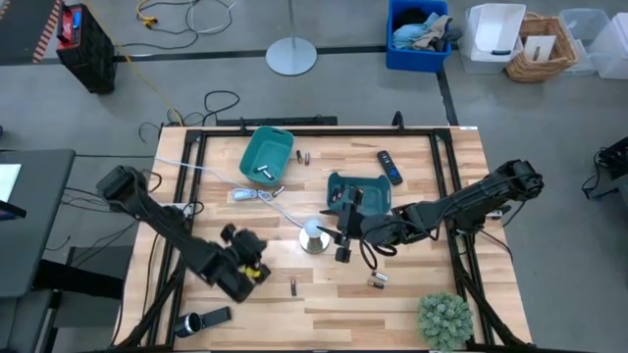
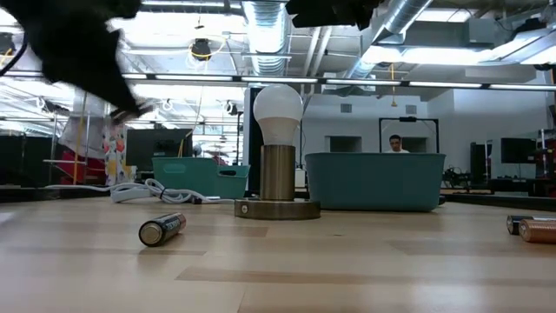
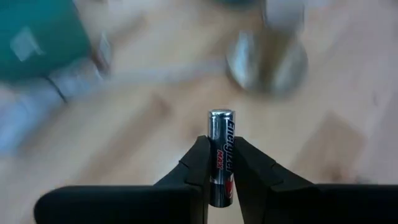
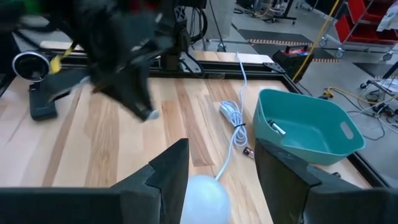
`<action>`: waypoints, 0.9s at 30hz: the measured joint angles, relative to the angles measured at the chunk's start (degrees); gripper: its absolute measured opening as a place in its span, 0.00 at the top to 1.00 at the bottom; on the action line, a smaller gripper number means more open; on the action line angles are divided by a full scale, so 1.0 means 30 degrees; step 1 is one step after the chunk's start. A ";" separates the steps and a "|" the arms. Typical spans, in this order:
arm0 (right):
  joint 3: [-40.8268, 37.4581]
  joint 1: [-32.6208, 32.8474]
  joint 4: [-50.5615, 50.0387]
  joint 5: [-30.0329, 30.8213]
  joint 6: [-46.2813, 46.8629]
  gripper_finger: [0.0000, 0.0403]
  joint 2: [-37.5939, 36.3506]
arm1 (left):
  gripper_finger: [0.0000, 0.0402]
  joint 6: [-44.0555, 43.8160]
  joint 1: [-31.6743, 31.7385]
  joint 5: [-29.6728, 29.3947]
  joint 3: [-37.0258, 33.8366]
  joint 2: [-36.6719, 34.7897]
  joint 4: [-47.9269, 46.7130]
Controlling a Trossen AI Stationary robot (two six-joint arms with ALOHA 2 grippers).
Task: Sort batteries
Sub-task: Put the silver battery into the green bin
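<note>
My left gripper [image 3: 221, 149] hovers over the table's near left part [image 1: 247, 263] and is shut on a silver-and-black battery [image 3: 221, 134]. My right gripper [image 4: 221, 152] is open above the white bulb [image 4: 204, 194] of the small brass lamp [image 1: 314, 236], one finger on each side of it, touching nothing. Loose batteries lie on their sides on the wood [image 1: 292, 286], [image 1: 378, 279], [image 1: 302, 155]. Two batteries lie inside the far teal bin [image 1: 267, 157]. A second teal bin [image 1: 356, 190] stands by the right arm. My left gripper pinches the battery by its body [image 3: 221, 171] between the two fingers. The battery lies along the fingers, and its metallic end [image 3: 221, 114] sticks out past their tips. In the right wrist view the fingers slant downward, with the battery [image 4: 149, 114] lifted clear of the table.
A white cable [image 1: 257, 196] runs from the far bin toward the lamp. A black remote [image 1: 390, 167] lies at the far right, a flashlight-like cylinder [image 1: 201, 320] at the near left corner, and a green plant [image 1: 446, 319] at the near right. A person [image 2: 395, 144] sits far behind.
</note>
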 joint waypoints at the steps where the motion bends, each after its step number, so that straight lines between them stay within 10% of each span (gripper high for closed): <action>1: 0.0000 -0.0055 0.0025 0.0004 -0.0071 0.51 0.0000 | 0.90 0.0754 0.0380 -0.0618 0.0006 -0.0496 -0.0012; 12: 0.0000 -0.1122 0.0036 0.0036 -0.0718 0.51 -0.0036 | 0.90 1.1143 0.8159 -0.2238 0.0018 -0.5167 0.0977; 27: 0.0233 -0.1495 -0.0092 0.0102 -0.1260 0.51 -0.0204 | 0.90 2.1968 1.9294 0.7672 -0.0802 -0.5705 0.7853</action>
